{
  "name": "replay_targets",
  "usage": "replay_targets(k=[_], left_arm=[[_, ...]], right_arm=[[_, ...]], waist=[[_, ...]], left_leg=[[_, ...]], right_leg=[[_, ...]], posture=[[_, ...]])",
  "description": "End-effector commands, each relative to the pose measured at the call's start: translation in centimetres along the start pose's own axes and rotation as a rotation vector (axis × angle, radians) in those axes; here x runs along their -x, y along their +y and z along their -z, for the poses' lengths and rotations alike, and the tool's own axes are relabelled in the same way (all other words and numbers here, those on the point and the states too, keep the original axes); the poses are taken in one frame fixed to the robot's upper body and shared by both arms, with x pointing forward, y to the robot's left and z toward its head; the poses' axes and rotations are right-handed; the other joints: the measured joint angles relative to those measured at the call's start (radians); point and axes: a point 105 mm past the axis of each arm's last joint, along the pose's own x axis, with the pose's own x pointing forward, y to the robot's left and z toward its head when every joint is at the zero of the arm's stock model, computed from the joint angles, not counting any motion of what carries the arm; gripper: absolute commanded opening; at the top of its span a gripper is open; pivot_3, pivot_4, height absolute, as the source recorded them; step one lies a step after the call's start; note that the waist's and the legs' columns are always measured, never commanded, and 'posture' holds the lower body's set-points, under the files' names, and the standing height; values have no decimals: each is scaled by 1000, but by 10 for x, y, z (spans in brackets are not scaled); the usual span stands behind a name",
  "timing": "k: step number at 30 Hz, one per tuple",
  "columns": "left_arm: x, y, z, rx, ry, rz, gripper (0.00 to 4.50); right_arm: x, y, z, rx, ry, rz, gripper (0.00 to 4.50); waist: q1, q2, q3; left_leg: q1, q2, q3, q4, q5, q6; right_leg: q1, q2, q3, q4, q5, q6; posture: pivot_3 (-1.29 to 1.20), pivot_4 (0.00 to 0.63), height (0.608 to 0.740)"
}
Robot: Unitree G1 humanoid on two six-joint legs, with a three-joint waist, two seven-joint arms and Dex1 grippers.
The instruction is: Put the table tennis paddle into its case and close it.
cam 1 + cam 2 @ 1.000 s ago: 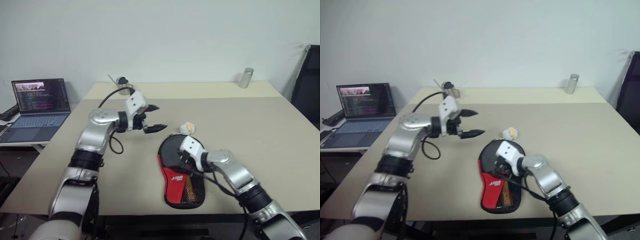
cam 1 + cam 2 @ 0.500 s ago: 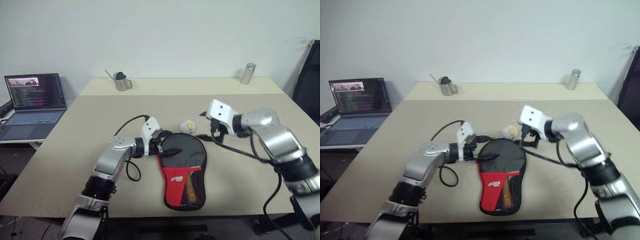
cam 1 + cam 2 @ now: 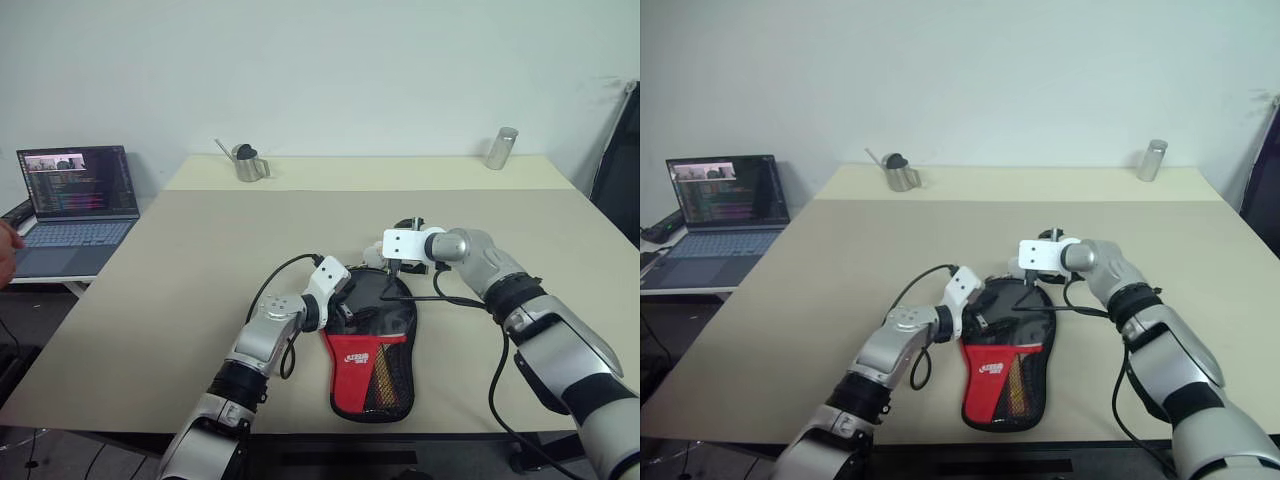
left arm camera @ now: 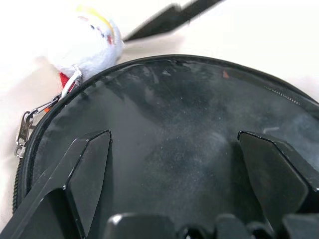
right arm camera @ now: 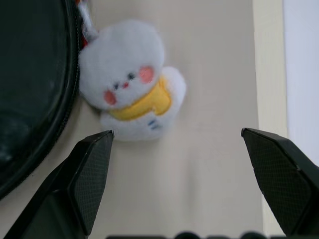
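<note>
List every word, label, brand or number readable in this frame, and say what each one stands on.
White lettering on the red panel of the case: present, but too small and blurred to read.
Lines of text on the laptop screen: too small to read.
Plush charm clipped to the case's zip: a face and yellow scarf, no text.
Metal cup and small metal pitcher at the table's far edge: no visible markings.

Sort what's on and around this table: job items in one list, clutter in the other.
Job: case with its plush zip charm; left gripper and right gripper, both open.

Lying about: metal pitcher, metal cylinder, laptop on the side desk.
</note>
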Motion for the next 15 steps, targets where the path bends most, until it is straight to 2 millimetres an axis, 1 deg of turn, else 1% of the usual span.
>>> replay_targets(k=[1,5,8,15], left_arm=[[1,-4,17,35,62,3,4450],[2,-3,15,25,64,-8,4450],[2,-6,14,5,73,-6,4450],[5,-10,15,-7,84,-1,4450]], right_arm=[[-1,-11,-15,43,-50,23,4500],[-9,-3,-25,70,-65,-9,4500],[-14,-1,-33,74,-66,-5,4500],[-24,1,-45,113,-55,40,4500]], waist=[[-3,0,0],[-6,0,0],[-8,1,0],[-9,1,-1]], left_leg=[[0,0,0,0,0,0],[2,0,1,0,0,0],[6,0,1,-1,0,0],[7,1,2,-1,0,0]], right_leg=[[0,0,0,0,0,0],[1,0,1,1,0,0],[4,1,1,2,0,0],[4,1,2,2,0,0]], posture=[[0,150,740],[0,150,740],[0,150,740],[0,150,740]])
